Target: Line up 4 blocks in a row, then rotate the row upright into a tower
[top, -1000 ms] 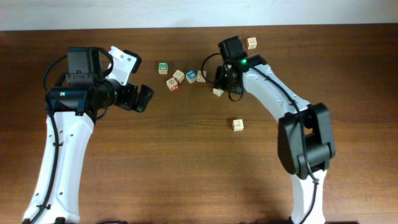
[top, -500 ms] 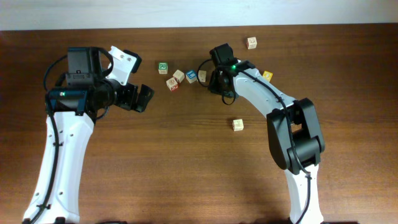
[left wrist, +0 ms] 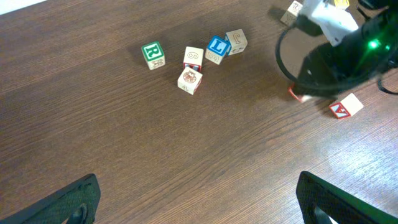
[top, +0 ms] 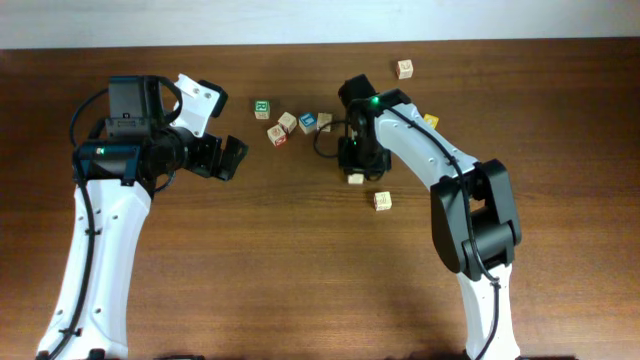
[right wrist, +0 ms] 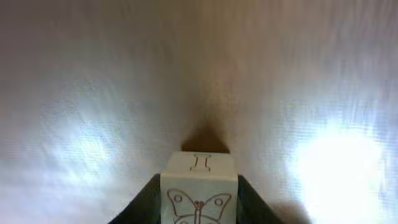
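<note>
My right gripper (top: 356,162) is shut on a pale beige block (right wrist: 199,186) with a butterfly face and an "I" face. From overhead the block (top: 355,178) peeks out just below the fingers, low over the table. Left of it lie the blue-faced block (top: 308,122) and two beige blocks (top: 287,121) (top: 324,121). The left wrist view shows the blue "L" block (left wrist: 217,48) among them. My left gripper (top: 225,157) stands open over bare wood, holding nothing, well left of the cluster.
A green "R" cube (top: 262,108) and a red-printed cube (top: 277,135) sit by the cluster. A yellow-faced cube (top: 430,121) lies behind the right arm. Beige cubes lie at the far edge (top: 404,68) and near centre (top: 382,201).
My right gripper closed on the beige butterfly block and shifted toward the near side of the table with it. The left arm has not moved.
</note>
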`<action>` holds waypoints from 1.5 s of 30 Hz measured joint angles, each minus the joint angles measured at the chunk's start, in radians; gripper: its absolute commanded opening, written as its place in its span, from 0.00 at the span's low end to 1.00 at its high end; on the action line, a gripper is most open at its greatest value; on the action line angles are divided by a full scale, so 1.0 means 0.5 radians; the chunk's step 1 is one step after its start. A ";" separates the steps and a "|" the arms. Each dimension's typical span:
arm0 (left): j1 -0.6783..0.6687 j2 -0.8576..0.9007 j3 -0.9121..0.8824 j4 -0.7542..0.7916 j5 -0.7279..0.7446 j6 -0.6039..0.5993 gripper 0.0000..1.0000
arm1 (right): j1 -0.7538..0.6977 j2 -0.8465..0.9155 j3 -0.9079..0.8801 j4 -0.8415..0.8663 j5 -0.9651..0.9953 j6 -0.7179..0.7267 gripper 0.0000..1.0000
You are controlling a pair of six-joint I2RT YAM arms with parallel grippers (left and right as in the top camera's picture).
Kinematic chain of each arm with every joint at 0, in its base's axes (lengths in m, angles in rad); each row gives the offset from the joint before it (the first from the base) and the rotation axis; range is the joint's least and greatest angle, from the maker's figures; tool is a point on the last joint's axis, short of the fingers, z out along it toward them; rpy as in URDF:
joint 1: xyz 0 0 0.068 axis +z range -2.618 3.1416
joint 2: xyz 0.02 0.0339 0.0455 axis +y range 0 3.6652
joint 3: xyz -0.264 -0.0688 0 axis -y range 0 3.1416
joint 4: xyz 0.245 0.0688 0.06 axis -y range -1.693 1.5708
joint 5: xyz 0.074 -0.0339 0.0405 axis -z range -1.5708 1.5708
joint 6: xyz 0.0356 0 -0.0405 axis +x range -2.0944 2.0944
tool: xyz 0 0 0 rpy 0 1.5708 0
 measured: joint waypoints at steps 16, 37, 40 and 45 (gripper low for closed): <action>0.000 0.000 0.000 0.000 0.005 0.000 0.99 | 0.141 0.000 0.002 -0.359 0.127 -0.044 0.29; 0.000 0.000 0.000 0.000 0.005 0.000 0.99 | 0.141 0.000 0.004 -0.402 0.181 -0.068 0.40; 0.000 0.000 0.000 -0.001 0.005 0.000 0.99 | 0.141 0.002 0.056 -0.414 0.182 -0.090 0.40; 0.000 0.000 0.000 -0.001 0.005 0.000 0.99 | 0.140 0.006 0.439 -0.265 0.204 -0.127 0.48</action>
